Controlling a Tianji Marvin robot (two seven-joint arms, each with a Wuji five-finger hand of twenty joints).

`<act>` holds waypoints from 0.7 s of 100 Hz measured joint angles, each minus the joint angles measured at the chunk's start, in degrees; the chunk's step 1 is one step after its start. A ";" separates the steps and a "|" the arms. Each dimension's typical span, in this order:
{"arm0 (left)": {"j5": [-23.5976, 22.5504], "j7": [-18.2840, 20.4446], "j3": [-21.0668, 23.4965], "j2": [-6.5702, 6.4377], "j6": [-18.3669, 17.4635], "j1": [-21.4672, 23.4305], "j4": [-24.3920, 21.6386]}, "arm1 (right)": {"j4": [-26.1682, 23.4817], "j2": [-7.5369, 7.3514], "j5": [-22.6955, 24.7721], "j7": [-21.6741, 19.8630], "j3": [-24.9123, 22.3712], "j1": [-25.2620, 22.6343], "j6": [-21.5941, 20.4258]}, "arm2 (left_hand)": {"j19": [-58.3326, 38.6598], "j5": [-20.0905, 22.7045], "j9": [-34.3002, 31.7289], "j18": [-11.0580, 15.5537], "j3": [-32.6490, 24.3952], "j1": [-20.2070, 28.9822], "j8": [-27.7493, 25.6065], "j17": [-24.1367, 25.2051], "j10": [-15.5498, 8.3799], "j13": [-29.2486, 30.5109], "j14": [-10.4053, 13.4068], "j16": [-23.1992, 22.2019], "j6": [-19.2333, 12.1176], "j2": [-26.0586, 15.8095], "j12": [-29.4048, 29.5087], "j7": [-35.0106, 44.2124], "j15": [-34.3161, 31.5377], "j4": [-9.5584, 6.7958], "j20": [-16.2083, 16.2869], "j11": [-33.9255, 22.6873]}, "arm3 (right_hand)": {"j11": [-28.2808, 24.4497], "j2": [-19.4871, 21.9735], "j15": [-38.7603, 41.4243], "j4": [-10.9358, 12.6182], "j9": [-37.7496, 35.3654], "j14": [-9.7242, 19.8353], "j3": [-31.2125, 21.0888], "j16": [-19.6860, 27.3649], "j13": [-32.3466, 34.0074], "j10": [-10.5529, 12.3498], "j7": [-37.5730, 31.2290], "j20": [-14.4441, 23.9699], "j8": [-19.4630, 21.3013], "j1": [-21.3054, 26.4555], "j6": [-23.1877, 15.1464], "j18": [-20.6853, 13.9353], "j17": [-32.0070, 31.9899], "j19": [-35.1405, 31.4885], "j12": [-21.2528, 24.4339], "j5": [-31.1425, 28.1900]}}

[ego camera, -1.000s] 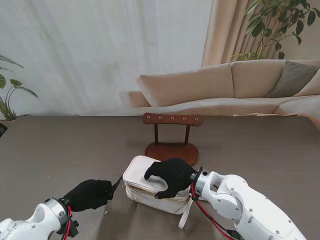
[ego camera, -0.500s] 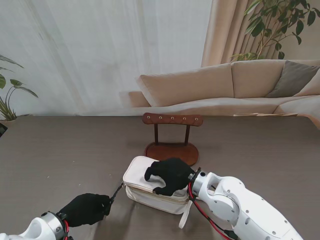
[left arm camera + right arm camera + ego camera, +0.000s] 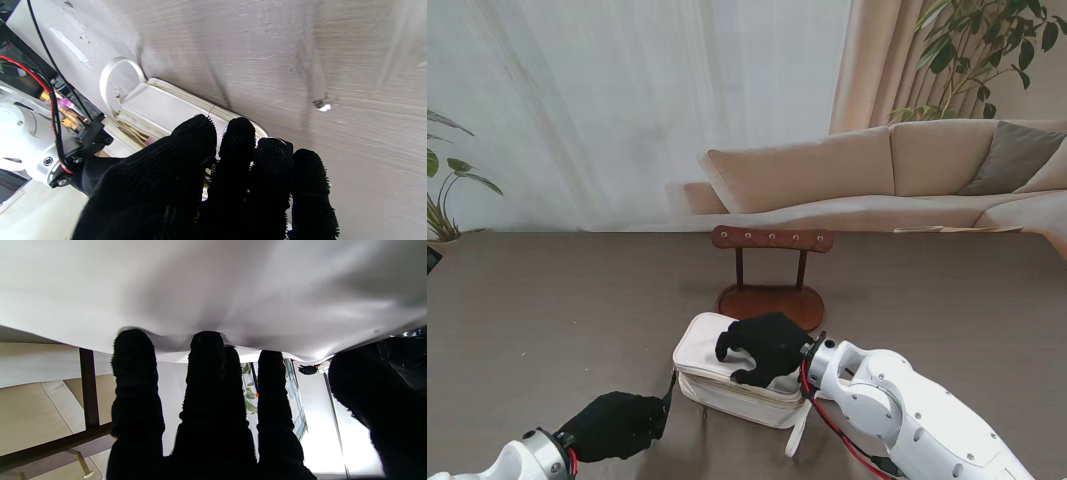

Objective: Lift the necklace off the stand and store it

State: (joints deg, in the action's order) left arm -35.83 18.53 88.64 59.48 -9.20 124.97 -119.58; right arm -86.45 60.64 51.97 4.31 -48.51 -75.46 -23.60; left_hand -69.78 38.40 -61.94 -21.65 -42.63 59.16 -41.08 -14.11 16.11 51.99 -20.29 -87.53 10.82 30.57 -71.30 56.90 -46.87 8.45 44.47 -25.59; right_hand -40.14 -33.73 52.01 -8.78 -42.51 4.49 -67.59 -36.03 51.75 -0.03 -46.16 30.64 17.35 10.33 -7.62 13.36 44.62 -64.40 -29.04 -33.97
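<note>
The necklace itself could not be made out in any view; the wooden stand [image 3: 770,262] stood bare on the tabletop [image 3: 547,300], its pegs carrying nothing visible. Just nearer to me than the stand's base lay a white pouch [image 3: 712,368], its wrist strap [image 3: 799,432] trailing off its right end toward me.

The right robot hand [image 3: 764,346] rested on top of the pouch, palm down, fingers curled over the upper panel and pressing into the fabric. In the right wrist view, the fingertips [image 3: 135,350] dented the white fabric [image 3: 213,290], with the thumb set apart to one side. It seemed to pin the pouch in place more than to clasp it, and whether anything was clenched in it could not be told.

The left robot hand [image 3: 615,425] was held low above the tabletop, to the left of the pouch and nearer to me, near its left end. Its fingers were drawn together side by side, only partly closed. A thin dark tab [image 3: 670,388], perhaps a zipper pull, ran from the pouch's left corner to this hand, and the hand appeared to be pinching it. In the left wrist view, the fingers [image 3: 240,146] lay packed side by side in front of the pouch's edge [image 3: 160,106], hiding the contact point, so the grip on the tab stayed uncertain.
</note>
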 measured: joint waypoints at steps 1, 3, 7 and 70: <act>0.03 0.03 -0.16 -0.02 -0.03 -0.13 0.02 | 0.00 0.00 -0.03 -0.02 -0.01 0.00 0.00 | 0.00 0.00 0.00 0.00 0.00 0.00 0.00 0.00 -0.01 0.00 0.00 0.00 0.00 0.00 0.00 0.00 0.00 0.00 0.00 0.00 | -0.01 0.00 0.00 0.00 0.00 0.00 0.00 0.00 0.00 0.01 0.00 0.00 0.00 0.00 0.00 0.00 0.00 -0.01 0.00 0.00; 0.13 0.10 -0.47 -0.05 -0.07 -0.42 0.09 | 0.01 0.01 -0.08 -0.07 -0.03 0.00 0.01 | 0.00 0.00 0.00 0.01 0.00 0.00 0.00 0.00 -0.01 0.00 0.01 0.00 0.00 0.00 0.00 0.00 0.00 0.00 -0.01 0.00 | -0.01 0.00 0.00 0.00 0.00 0.00 0.00 0.00 0.01 0.02 0.00 0.00 0.00 0.00 0.00 0.00 0.00 -0.01 -0.01 0.00; 0.45 0.27 -1.14 -0.13 -0.10 -1.06 0.26 | 0.01 0.03 -0.25 -0.19 -0.09 0.00 0.03 | 0.00 0.00 0.00 0.01 0.00 0.00 0.00 -0.01 -0.02 0.00 0.01 0.00 0.01 0.00 0.01 0.00 0.00 0.00 -0.01 0.00 | -0.01 0.00 0.00 0.00 -0.01 0.00 0.00 0.00 0.01 0.05 0.00 0.00 0.01 0.00 0.00 0.00 0.00 -0.01 -0.02 -0.03; 1.78 1.73 -4.44 -0.44 0.52 -4.87 2.23 | -3.88 1.01 -10.46 -5.78 -9.26 -6.95 4.35 | 0.01 0.14 0.00 0.08 0.00 -0.01 0.10 -0.02 -0.07 0.00 0.04 0.56 0.08 0.22 0.15 0.57 0.12 0.00 -0.49 0.56 | 6.67 1.80 -18.87 0.07 1.80 0.00 2.59 7.95 -1.45 -0.85 1.35 -1.62 0.02 0.22 0.32 0.04 -4.81 4.88 4.31 1.80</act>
State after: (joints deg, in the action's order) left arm -34.06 20.26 84.20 59.04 -8.68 120.10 -117.35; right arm -90.33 61.64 41.52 -1.48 -57.77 -82.41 -19.25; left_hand -69.77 38.54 -61.94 -21.56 -42.63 59.15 -40.98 -14.13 16.03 51.99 -20.25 -86.97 10.90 30.79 -71.16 57.47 -46.74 8.45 43.98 -25.03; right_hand -33.47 -31.92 33.14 -8.70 -40.71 4.49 -65.00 -28.08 50.30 -0.87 -44.81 29.02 17.38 10.55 -7.30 13.40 39.81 -59.53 -24.73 -32.16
